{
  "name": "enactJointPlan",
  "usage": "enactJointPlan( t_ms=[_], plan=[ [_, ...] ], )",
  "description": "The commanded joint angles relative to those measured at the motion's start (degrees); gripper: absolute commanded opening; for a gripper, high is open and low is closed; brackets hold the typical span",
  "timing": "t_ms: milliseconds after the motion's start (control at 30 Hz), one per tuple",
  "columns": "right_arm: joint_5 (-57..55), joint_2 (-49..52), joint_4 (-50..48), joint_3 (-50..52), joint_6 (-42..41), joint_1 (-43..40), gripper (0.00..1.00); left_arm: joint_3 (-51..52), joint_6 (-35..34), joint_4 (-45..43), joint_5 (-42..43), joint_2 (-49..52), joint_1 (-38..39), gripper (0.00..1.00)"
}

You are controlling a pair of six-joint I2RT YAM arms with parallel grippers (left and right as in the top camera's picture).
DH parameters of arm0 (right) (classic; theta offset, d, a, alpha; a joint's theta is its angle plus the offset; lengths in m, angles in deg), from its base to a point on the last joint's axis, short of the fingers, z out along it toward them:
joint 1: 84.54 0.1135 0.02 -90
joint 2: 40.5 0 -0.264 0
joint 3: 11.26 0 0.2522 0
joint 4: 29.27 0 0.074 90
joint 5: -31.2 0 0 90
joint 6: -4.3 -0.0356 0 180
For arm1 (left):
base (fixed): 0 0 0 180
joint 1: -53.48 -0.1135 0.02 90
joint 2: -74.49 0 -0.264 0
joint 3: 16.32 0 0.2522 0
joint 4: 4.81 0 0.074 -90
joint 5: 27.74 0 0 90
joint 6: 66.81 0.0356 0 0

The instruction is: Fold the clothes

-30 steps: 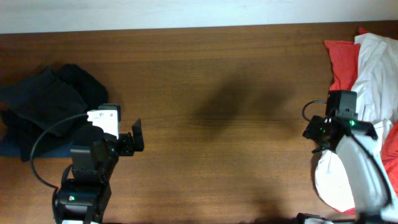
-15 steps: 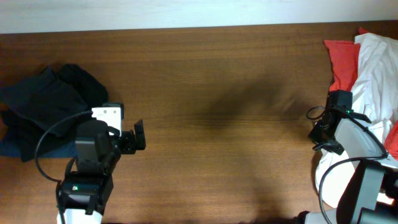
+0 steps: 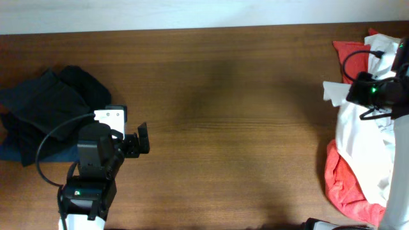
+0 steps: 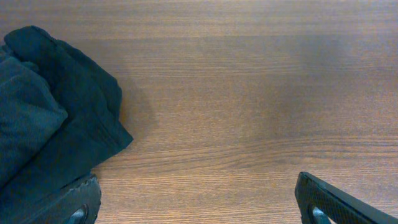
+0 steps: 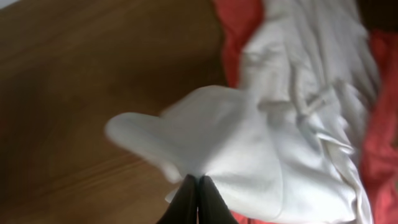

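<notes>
The white T-shirt (image 3: 361, 137) lies bunched at the table's right edge, on top of a red garment. My right gripper (image 3: 355, 96) is shut on a fold of it and holds a flap of the fabric raised. In the right wrist view the two fingers (image 5: 199, 190) are pressed together, pinching the white T-shirt (image 5: 249, 130). My left gripper (image 3: 138, 144) hovers open over bare wood at the left. Nothing lies between its fingertips (image 4: 79, 204).
A pile of black and navy garments (image 3: 45, 112) lies at the far left, close to the left gripper, and shows as dark cloth (image 4: 50, 118) in the left wrist view. The red garment (image 3: 345, 191) pokes out around the white one. The wooden table (image 3: 230, 115) spans the middle.
The right gripper closed on the white T-shirt and moved up toward the far right, pulling a flap of fabric off the pile. The left arm shifted only slightly.
</notes>
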Motion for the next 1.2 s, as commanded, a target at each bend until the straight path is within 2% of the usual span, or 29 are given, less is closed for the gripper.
enactJointPlan(
  t_ms=[0, 33, 100, 233, 300, 333, 367, 400, 467, 533, 633, 800, 867, 1000, 1167],
  plan=[
    [33.09, -0.74, -0.15, -6.51, 12.33, 0.94, 0.04, -1.18, -0.55, 0.0, 0.42, 0.02, -0.13, 0.99],
    [43.8, -1.44, -0.15, -7.26, 16.7, 3.02, 0.04, -1.18, -0.55, 0.0, 0.42, 0.02, -0.13, 0.99],
    [52.57, -1.95, 0.28, -7.23, 21.62, 10.47, 0.04, -1.18, -0.55, -0.02, 0.42, 0.02, -0.13, 0.99],
    [38.82, 2.29, -0.07, -7.1, 21.59, 30.14, 0.04, -1.18, -0.55, -0.02, 0.42, 0.02, -0.13, 0.99],
    [33.99, 4.81, -2.69, -7.13, 21.57, 35.06, 0.04, -1.18, -0.55, -0.04, 0.44, 0.02, -0.13, 0.99],
    [28.46, 6.34, -5.07, -7.13, 20.15, 37.18, 0.28, -1.18, -0.55, -0.02, 0.44, 0.02, -0.13, 0.99],
    [22.73, 7.26, -6.84, -7.13, 16.5, 37.94, 0.68, -1.18, -0.57, -0.02, 0.44, 0.02, -0.13, 0.99],
    [13.99, 8.13, -8.17, -7.13, 11.19, 38.18, 0.99, -1.18, -0.57, -0.02, 0.48, 0.02, -0.13, 0.99],
    [-1.22, 8.31, -6.67, -7.15, 1.09, 36.74, 0.99, -1.18, -0.57, 0.02, 0.68, 0.02, -0.13, 0.99],
    [-6.38, 7.78, -1.7, -7.15, -4.61, 33.33, 0.99, -1.18, -0.59, -1.01, 2.36, 0.02, -0.13, 0.99],
    [-5.09, 7.76, 6.67, -7.15, -5.03, 28.68, 0.99, -1.16, -0.61, -1.81, 14.82, 2.78, -0.13, 0.99],
    [-5.09, 7.76, 10.25, -7.13, -5.05, 26.08, 0.99, -1.16, -0.66, 5.27, 26.93, 17.07, -0.07, 0.99],
    [-5.09, 7.78, 10.36, -7.13, -5.05, 26.08, 0.99, -1.14, -1.05, 6.62, 27.67, 25.42, 0.02, 0.99],
    [-5.09, 7.78, 10.38, -7.13, -5.05, 26.1, 0.99, -1.14, -1.03, 6.29, 28.22, 35.26, 0.02, 0.99],
    [-5.07, 7.78, 10.38, -7.13, -5.05, 26.1, 0.99, -1.14, -1.03, -0.87, 29.62, 44.81, 2.62, 0.99]
  ],
)
